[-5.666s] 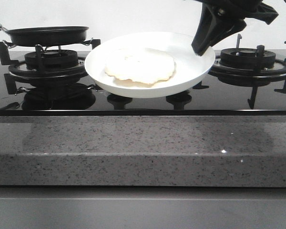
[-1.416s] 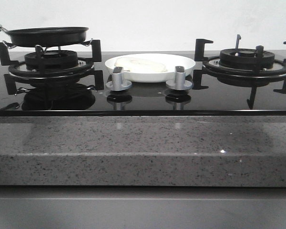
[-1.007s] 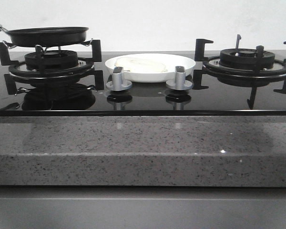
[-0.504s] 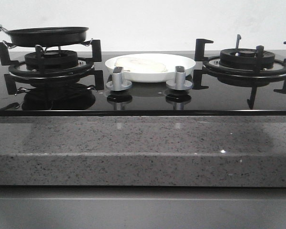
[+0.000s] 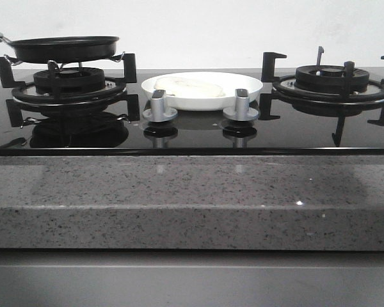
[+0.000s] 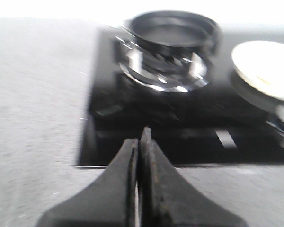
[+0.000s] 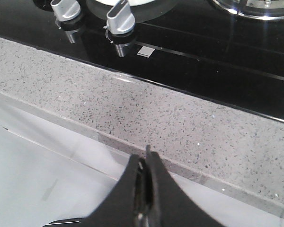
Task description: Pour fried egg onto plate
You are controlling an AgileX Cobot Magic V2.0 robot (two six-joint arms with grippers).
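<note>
Pale cream, the flat fried egg lies on the glossy white round plate, which sits on the black glass hob between the burners, at twelve o'clock from the two silver knobs. The black frying pan rests on the left burner. Job looks done. Only the wrist views show the left gripper and right gripper, both pinched closed, empty, over the grey speckled counter.

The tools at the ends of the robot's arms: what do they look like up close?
Both are black. The left tool has two broad, matte fingers that taper to a thin, pointed tip, with a rough-looking surface. The right tool has the same wedge shape, smoother and slightly glossy. No cables, markings or sleeves show in either wrist view.
</note>
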